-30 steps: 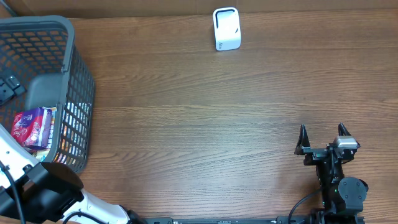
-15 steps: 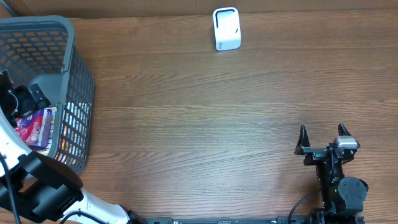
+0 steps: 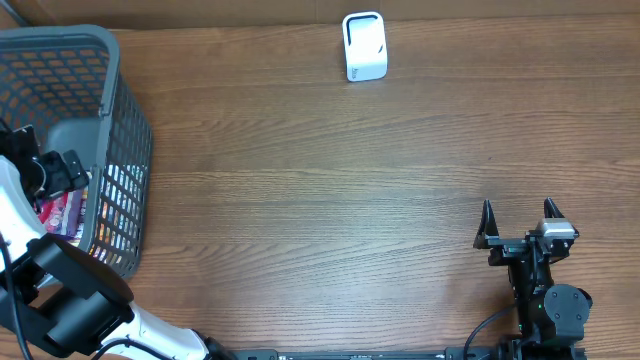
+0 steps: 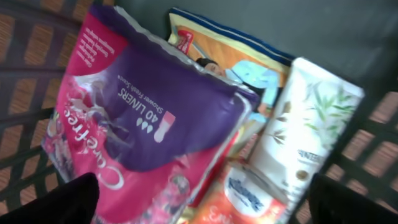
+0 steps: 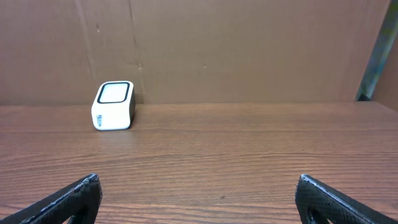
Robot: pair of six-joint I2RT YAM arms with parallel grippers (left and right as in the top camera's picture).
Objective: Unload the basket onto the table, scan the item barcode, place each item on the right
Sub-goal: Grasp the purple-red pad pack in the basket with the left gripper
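Inside the grey basket (image 3: 120,120) at the far left lie several items: a pink and purple liners pack (image 4: 143,118), an orange tissue pack (image 4: 249,199), a white tissue pack (image 4: 305,137) and a yellow and blue packet (image 4: 242,68). My left gripper (image 3: 52,172) hangs open just above them (image 4: 205,199), holding nothing. Its dark fingertips (image 4: 62,202) straddle the pink pack and the orange pack. The white barcode scanner (image 3: 364,46) stands at the table's far edge (image 5: 113,106). My right gripper (image 3: 518,222) rests open and empty near the front right, facing the scanner (image 5: 199,193).
The basket's mesh walls (image 4: 37,56) close in around the left gripper. A brown cardboard wall (image 5: 249,50) backs the table behind the scanner. Wooden tabletop (image 3: 330,200) stretches between the basket and the right arm.
My left gripper has moved toward the front inside the basket and now covers most of the pink pack from above. The right arm has not moved.
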